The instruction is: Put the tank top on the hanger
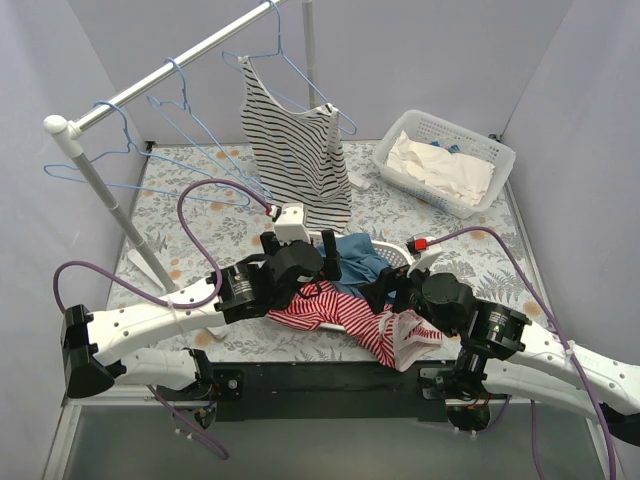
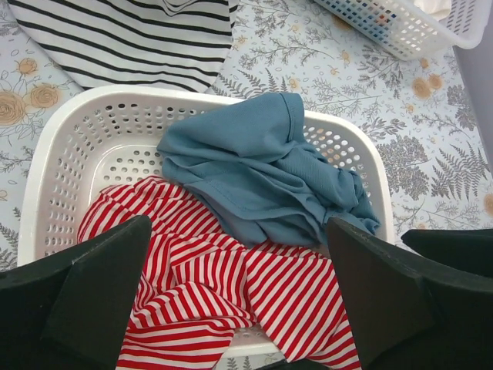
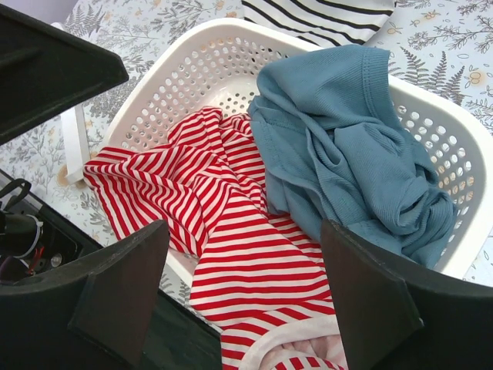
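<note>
Left wrist view, tank top (image 2: 200, 285) draped over basket (image 2: 77, 131) rim, lower centre, left claw (image 2: 239, 229) and right claw (image 3: 245, 231) held spread.

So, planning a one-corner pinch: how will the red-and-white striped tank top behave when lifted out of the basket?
Likely floppy: the tank top lies crumpled in soft folds and drapes over the near rim of the basket, so it should sag and unfold. Probably light, as thin fabric. The blue garment seems to overlap one edge and might drag along.

Off-task items on floral table cover (image 1: 400, 215).
Blue-teal garment (image 2: 262, 169) heaped in near white basket (image 2: 100, 142); black-and-white striped top (image 1: 295, 150) hangs from rail (image 1: 165, 68); far basket (image 1: 462, 132) holds white cloth (image 1: 440, 168).
</note>
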Tool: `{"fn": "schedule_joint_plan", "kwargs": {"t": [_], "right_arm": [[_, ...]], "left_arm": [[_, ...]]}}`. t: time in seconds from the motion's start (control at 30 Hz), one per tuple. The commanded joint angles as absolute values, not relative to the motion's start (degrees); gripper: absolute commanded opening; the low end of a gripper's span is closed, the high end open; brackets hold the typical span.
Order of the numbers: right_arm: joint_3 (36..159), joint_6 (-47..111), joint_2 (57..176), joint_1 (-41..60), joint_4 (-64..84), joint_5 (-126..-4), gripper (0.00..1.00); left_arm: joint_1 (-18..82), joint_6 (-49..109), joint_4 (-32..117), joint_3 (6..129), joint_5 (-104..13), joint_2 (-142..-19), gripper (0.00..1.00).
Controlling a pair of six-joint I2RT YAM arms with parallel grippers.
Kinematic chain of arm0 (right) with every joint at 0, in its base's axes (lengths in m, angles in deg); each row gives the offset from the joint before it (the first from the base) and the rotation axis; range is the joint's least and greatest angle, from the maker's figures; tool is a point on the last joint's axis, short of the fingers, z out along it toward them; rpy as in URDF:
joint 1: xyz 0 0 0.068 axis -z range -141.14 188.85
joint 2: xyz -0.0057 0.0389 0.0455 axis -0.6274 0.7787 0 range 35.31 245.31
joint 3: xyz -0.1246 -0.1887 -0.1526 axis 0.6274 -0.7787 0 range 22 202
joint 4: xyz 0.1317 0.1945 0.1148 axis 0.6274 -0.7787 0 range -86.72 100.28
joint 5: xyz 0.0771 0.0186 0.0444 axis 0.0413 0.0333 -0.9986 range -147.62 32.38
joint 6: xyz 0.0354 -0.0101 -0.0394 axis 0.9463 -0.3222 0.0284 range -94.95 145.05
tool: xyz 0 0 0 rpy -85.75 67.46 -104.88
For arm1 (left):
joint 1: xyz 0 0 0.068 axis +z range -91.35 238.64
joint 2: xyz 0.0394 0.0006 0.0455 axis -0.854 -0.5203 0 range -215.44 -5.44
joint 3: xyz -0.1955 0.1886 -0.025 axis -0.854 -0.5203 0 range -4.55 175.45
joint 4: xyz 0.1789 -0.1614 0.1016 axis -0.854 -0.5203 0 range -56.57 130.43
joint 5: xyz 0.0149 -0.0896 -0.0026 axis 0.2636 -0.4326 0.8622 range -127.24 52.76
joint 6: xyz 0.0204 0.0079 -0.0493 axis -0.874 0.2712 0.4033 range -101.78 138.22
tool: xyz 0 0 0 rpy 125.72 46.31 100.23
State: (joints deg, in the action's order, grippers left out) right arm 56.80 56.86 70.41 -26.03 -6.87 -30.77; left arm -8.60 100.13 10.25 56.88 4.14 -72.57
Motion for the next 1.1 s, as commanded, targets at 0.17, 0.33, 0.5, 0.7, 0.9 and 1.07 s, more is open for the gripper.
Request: {"fn": "schedule_joint_plan", "kwargs": {"t": [0.17,0.33,0.5,0.7,0.9,1.07], "right_arm": [[62.3,57.9,69.3,-26.0,-12.7,-29.8,0.87],[62.9,58.5,68.0,-26.0,-15.9,-28.2,0.86],[65.0,58.9,68.7,-26.0,-20.0,-24.1,0.86],[66.6,60.2,70.7,-26.0,-22.7,-21.8,0.87],[64.8,62.2,70.3,-26.0,-23.3,-20.8,0.88],[63.7,62.0,71.2,-26.0,-23.2,-23.3,0.88]], "left_arm": [[-8.6,99.5,6.1,61.7,4.4,-72.0,0.98],[-8.6,101.2,2.8,61.7,4.5,-72.3,0.98],[-8.6,101.6,3.2,59.8,2.1,-71.4,0.98],[-8.6,100.3,4.3,56.3,-2.9,-72.0,0.98],[-8.6,99.3,5.9,53.5,-7.5,-74.5,0.94],[-8.6,97.4,7.6,53.1,-9.4,-76.7,0.91]]}}
